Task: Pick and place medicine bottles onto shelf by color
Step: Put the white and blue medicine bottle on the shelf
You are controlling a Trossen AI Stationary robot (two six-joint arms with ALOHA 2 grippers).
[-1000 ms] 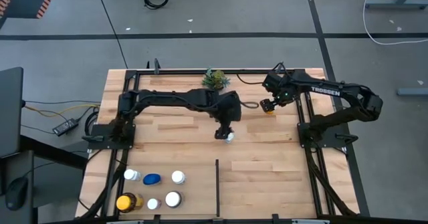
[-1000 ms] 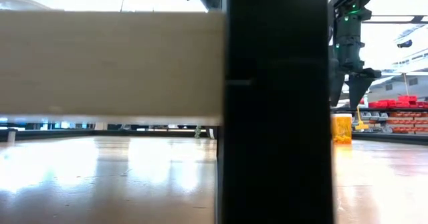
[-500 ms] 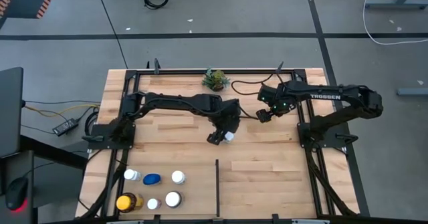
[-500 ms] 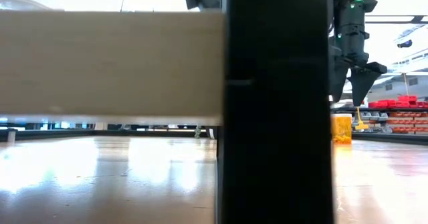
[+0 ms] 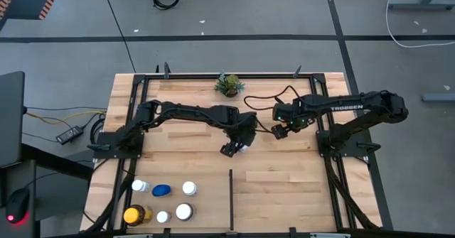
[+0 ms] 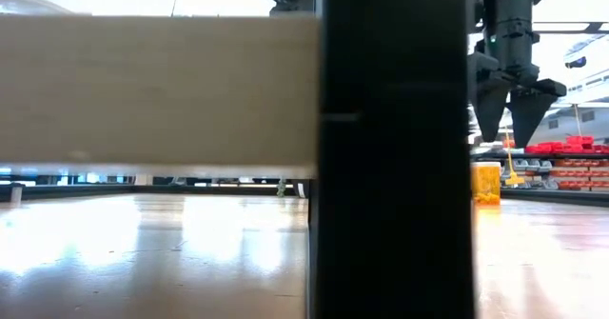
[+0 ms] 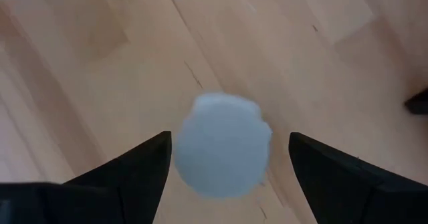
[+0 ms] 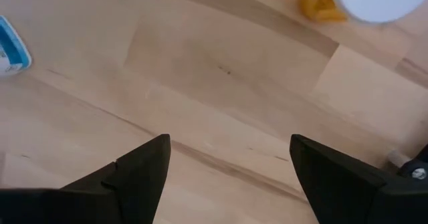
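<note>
Eight bottles on wood tbl

The right end effector has swung off the orange bottle, apparently toward the left end effector.

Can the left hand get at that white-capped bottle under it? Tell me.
Probably yes: the left hand hangs open directly above the white-capped bottle, fingers on either side, with nothing between.

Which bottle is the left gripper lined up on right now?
The lone white-capped bottle mid-table, seen between the open left gripper fingers in its wrist view. The others stand clustered at the shelf front-left corner, like the blue bottle.
</note>
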